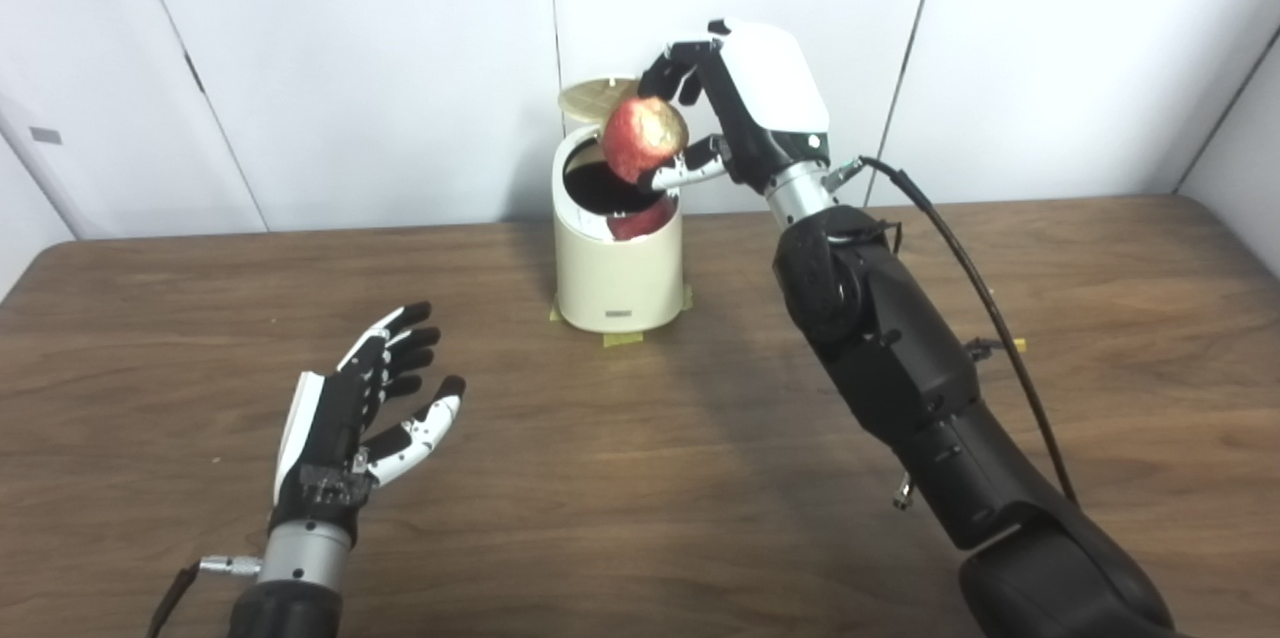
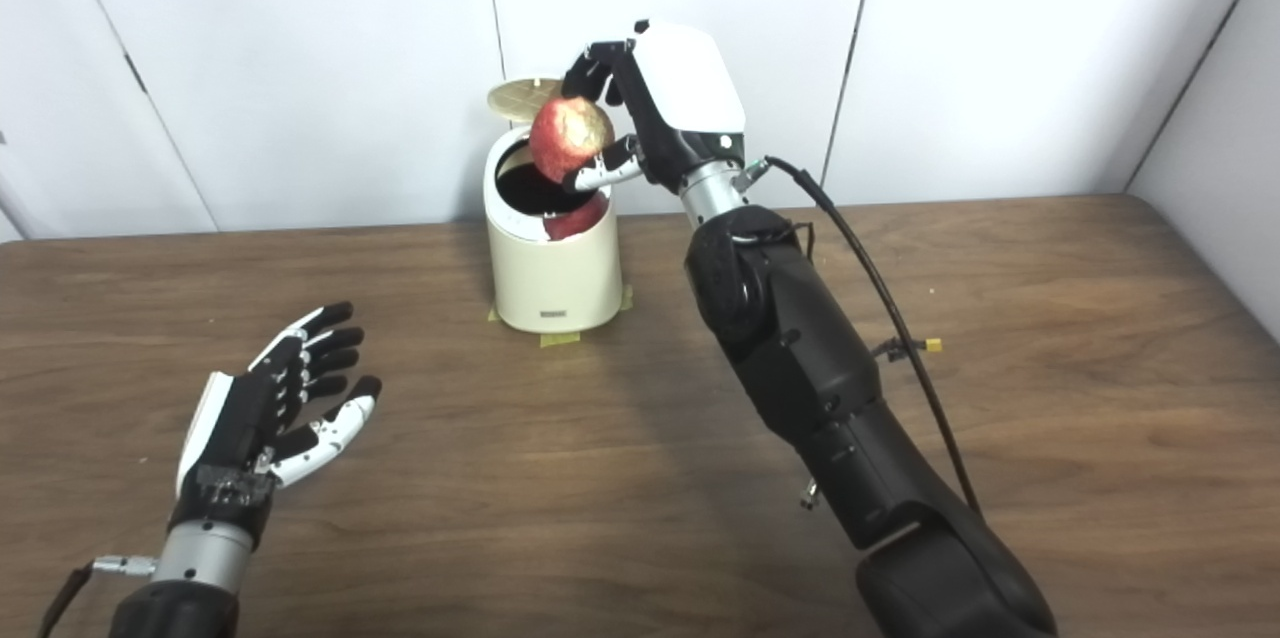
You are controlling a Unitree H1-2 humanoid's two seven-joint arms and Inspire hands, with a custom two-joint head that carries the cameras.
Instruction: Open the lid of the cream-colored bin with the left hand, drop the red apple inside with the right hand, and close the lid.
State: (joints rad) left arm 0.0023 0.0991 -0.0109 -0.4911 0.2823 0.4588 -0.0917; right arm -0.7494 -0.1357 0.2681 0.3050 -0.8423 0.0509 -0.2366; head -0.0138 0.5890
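Left hand (image 1: 352, 415) rests low over the table (image 1: 640, 478), fingers spread and holding nothing. Farther right I see the cream-colored bin (image 1: 617, 268) with its lid (image 1: 598, 98) raised; the red patch inside may be a reflection. Right hand (image 1: 735, 108) grips the red apple (image 1: 642, 138) just above the opening.

Right hand (image 1: 735, 108): raised on extended arm, fingers curled in a grasp. Left hand (image 1: 350, 418): low, palm up, fingers spread, empty.

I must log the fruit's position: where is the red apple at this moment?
The red apple is held in the right hand, in the air just above the open mouth of the cream-colored bin at the far centre of the table, in front of the raised lid.
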